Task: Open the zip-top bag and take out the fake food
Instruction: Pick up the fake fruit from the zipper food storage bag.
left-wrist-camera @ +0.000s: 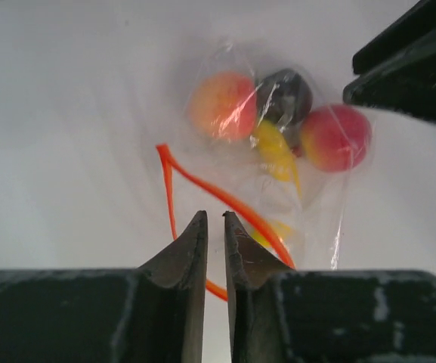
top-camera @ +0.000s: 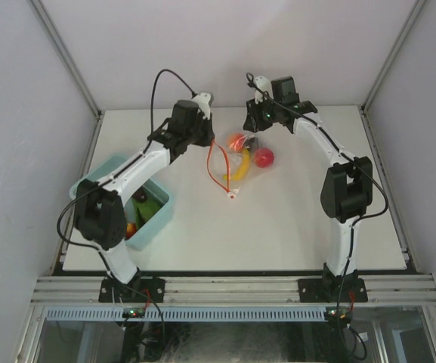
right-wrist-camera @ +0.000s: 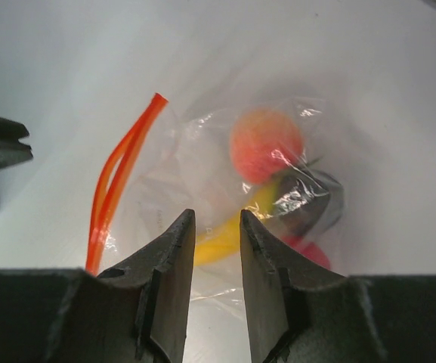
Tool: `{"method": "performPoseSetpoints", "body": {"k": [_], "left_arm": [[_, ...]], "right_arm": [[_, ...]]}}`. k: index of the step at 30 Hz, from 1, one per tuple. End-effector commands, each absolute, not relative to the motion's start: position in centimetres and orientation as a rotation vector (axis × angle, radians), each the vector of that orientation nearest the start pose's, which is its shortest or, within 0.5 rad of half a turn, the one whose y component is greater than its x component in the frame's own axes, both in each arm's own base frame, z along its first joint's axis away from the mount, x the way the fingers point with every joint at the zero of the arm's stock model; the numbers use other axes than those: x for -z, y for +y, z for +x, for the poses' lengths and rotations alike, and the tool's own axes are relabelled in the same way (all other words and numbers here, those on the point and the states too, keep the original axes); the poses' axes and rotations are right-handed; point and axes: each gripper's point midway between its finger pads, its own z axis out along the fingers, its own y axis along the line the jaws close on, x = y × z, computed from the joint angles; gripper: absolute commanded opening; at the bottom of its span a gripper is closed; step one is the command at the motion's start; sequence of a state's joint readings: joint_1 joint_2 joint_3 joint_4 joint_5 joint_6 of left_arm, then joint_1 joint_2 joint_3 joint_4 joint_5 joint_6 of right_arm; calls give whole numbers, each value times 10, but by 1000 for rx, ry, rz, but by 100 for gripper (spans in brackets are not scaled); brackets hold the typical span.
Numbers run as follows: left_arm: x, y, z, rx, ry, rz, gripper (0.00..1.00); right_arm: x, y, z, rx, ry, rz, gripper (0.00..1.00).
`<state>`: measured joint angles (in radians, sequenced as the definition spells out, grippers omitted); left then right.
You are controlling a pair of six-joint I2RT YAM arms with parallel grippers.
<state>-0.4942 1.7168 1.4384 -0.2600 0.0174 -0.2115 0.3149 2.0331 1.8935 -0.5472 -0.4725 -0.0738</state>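
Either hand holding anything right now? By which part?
No. Left hand is nearly shut well above the zip-top bag's orange zip strip; right hand sits over its clear film. No confirmed grip.

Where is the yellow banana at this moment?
In the top view the banana lies inside the clear bag at the table's far middle, between the two grippers, beside the red apple.

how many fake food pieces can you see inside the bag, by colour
orange-peach fruit: 1
dark purple piece: 1
red apple: 1
yellow banana: 1
total visible in the zip-top bag: 4
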Motion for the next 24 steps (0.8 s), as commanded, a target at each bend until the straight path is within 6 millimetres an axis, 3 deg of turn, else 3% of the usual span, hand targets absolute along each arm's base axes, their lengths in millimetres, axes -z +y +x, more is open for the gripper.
{"method": "performPoseSetpoints", "body": {"k": [1,4,10,16,24], "left_arm": [[-226,-258,447,409,2104,512,17],[-223,-264,448,411,2142,591,14],[-189,-276,421,558,2166,661,10],[-159,-277,416,577,2221,680,9],[-132,-293,415,678,2245,706,12]], "right_arm": [[-210,227,501,-559,2145,-639,30],[-200,226,500,-527,2196,-635,30],[-175,230,498,-556,2266,-634,30],[-142,233,499,-529,2385,-682,29],[-123,223,502,-504,2440,-681,31]]}}
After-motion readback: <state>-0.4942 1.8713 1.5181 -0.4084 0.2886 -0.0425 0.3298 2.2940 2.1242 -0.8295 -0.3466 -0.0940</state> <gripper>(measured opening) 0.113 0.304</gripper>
